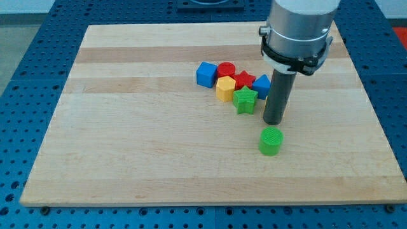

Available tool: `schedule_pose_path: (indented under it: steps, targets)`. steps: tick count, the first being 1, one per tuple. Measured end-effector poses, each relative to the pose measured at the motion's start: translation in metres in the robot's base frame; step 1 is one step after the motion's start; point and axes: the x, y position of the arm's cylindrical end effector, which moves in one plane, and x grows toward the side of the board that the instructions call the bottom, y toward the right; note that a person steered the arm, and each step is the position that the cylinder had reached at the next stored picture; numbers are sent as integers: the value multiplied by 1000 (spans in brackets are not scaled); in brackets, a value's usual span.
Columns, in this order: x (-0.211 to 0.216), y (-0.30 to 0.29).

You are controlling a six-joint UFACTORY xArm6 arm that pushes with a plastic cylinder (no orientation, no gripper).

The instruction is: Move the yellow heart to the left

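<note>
Position: my tip (273, 122) right of yellow block (225, 88) | yellow heart unseen

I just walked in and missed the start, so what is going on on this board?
One arm with a dark rod is pushing small blocks on a wooden board. My tip rests right of the green star, just behind the green cylinder. The yellow block sits packed among the blue cube, red star and others, not yet pushed left.

My tip (273, 122) down, rod upright.
</note>
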Motion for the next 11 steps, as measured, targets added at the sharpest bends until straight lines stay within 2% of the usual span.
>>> schedule_pose_path:
  steps: [4,7,11]
  targets:
    - [7,50]
    - [-10,44]
    - [-10,18]
